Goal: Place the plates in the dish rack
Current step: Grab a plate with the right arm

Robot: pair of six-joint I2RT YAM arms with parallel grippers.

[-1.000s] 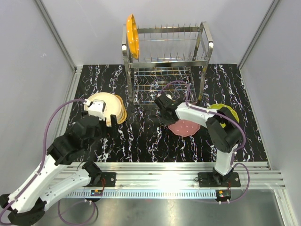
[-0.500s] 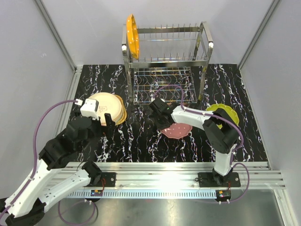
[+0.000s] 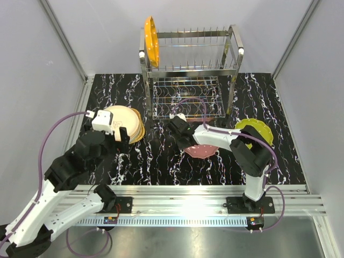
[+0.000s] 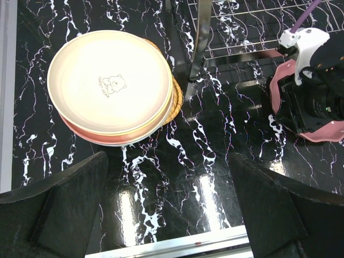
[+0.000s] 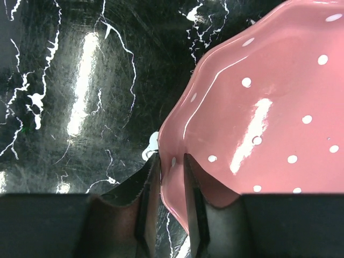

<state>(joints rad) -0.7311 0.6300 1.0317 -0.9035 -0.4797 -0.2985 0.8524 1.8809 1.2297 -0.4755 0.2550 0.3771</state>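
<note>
On the black marbled bench [image 3: 161, 161] there are two arms, one rack and four groups of plates. At the left, the left pincer [image 4: 167, 161] hangs with its fingers spread wide apart above bare bench, just near of a single stack of plates [image 4: 110, 88]. The stack's top plate is cream with a small bear print, and at least two more rims, salmon and tan, show beneath it. Behind the middle stands the one dish rack [image 3: 215, 69], holding one orange plate [image 3: 151, 38] upright at the left end of its upper tier. In front of the rack, the right pincer [image 5: 171, 160] straddles the rim of one pink plate [image 5: 269, 107] with white dots. Its fingers stand only narrowly apart, and whether they pinch the rim I cannot tell. Farthest right, one lime-green plate [image 3: 262, 130] lies on the bench, partly hidden by the right arm [image 3: 226, 138]. Against a second ago, the left pincer has drawn slightly leftward off the stack. The right pincer and the pink plate have both shifted left. The stack, the orange plate and the lime-green plate lie as before.
</note>
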